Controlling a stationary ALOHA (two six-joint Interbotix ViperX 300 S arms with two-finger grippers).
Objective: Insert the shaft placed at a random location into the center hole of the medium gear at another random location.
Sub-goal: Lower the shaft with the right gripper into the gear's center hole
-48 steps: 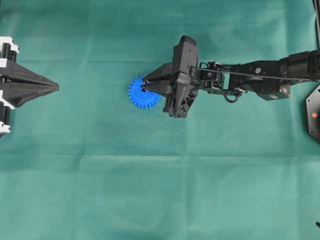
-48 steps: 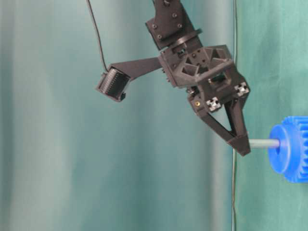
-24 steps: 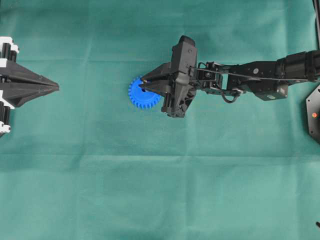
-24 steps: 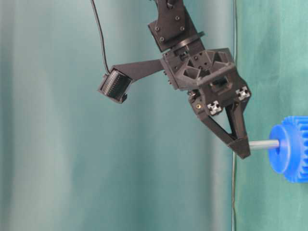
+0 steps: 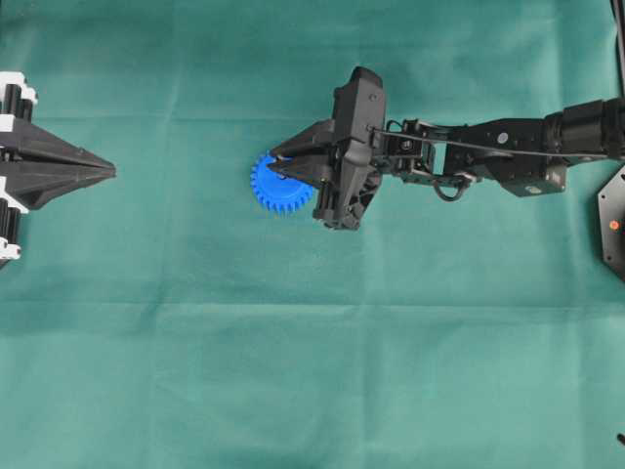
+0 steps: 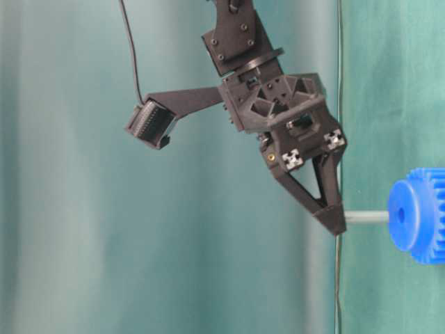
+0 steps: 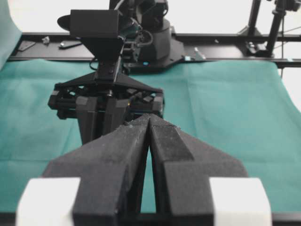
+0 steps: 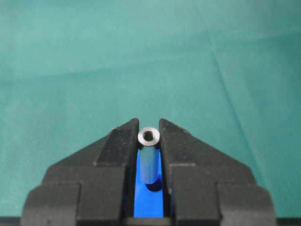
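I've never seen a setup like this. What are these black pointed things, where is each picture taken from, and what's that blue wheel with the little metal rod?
They are two robot arms on a table covered in green cloth. Each ends in a two-fingered end effector. One picture looks straight down, one looks from table height and appears turned sideways, and two come from cameras on the arms' wrists. The left end effector is shut and holds nothing, away from the work. The right end effector is shut on the shaft, a small silver pin. The pin's free end sits right at the center hole of the blue medium gear lying on the cloth; whether it is inside, I cannot tell.
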